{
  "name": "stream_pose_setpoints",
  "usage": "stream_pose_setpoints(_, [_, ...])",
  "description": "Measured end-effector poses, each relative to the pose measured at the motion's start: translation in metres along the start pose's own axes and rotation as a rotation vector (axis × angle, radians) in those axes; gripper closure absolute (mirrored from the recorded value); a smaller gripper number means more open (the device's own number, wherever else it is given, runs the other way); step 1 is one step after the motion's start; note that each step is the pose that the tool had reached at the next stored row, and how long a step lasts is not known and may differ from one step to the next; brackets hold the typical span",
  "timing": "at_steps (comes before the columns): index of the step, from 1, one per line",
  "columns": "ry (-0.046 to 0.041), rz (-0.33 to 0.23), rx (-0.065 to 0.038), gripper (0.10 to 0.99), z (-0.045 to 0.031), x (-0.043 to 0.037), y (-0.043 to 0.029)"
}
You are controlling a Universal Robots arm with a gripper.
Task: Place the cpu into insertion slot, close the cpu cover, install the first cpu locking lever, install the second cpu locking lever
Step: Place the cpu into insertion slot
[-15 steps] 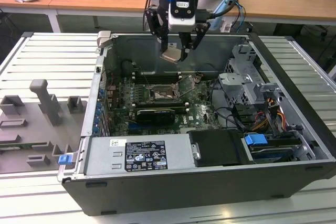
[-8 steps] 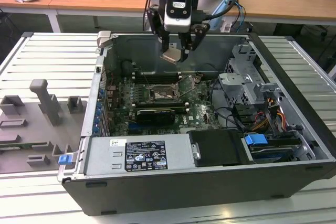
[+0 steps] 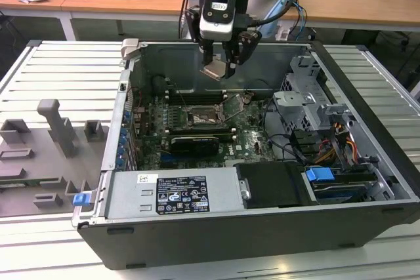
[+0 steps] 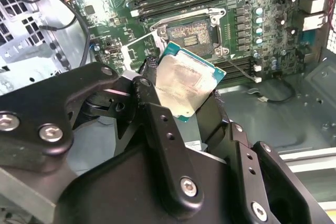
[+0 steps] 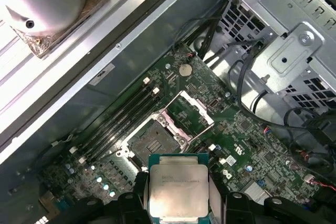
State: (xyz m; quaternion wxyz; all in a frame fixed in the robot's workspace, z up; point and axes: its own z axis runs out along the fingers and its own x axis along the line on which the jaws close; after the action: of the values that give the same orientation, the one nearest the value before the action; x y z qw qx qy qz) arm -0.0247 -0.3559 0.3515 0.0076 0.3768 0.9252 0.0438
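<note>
Cpu (image 5: 177, 190) pinched in tool (image 3: 220, 67) — high above insertion slot (image 5: 153, 140).

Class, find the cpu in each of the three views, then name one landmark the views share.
Exterior view: the cpu tilted between the jaws, above the insertion slot.
Second wrist view: cpu between the jaws, beside the slot.
First wrist view: cpu between the jaws, near the slot.
Shared landmark: the open insertion slot.

Exterior view: high, tilted down into pc case (image 3: 197, 247). Both wrist views: close, share insertion slot (image 5: 152, 140), cpu (image 5: 177, 190).
</note>
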Motion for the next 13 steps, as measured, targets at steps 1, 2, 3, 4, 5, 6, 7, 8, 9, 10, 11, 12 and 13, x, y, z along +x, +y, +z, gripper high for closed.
stream_pose_setpoints(1, [-0.0007,0.008,0.0,0.545,0.0001,0.0,0.0])
stream_pose_setpoints(2, [-0.002,0.023,0.0,0.545,0.0002,0.0,0.0])
stream_pose_setpoints(3, [-0.0027,0.032,-0.001,0.545,0.0003,0.0,0.0])
stream_pose_setpoints(4, [-0.0033,0.038,-0.001,0.545,0.0004,0.0,0.0])
stream_pose_setpoints(5, [-0.0043,0.05,-0.001,0.545,0.0005,0.0,0.0])
stream_pose_setpoints(6, [-0.0049,0.057,-0.001,0.545,0.0006,0.0,0.0])
stream_pose_setpoints(7, [-0.0061,0.07,-0.001,0.545,0.0008,0.0,-0.0001])
stream_pose_setpoints(8, [-0.0068,0.078,-0.002,0.545,0.0009,0.0,-0.0001])
stream_pose_setpoints(9, [-0.0075,0.086,-0.002,0.545,0.0009,0.0,-0.0001])
stream_pose_setpoints(10, [-0.0083,0.096,-0.002,0.545,0.001,0.0,-0.0001])
stream_pose_setpoints(11, [-0.0092,0.106,-0.002,0.545,0.0011,0.0,-0.0001])
stream_pose_setpoints(12, [-0.0102,0.118,-0.002,0.545,0.0013,0.0,-0.0001])
stream_pose_setpoints(13, [-0.0112,0.129,-0.002,0.545,0.0014,0.0,-0.0001])
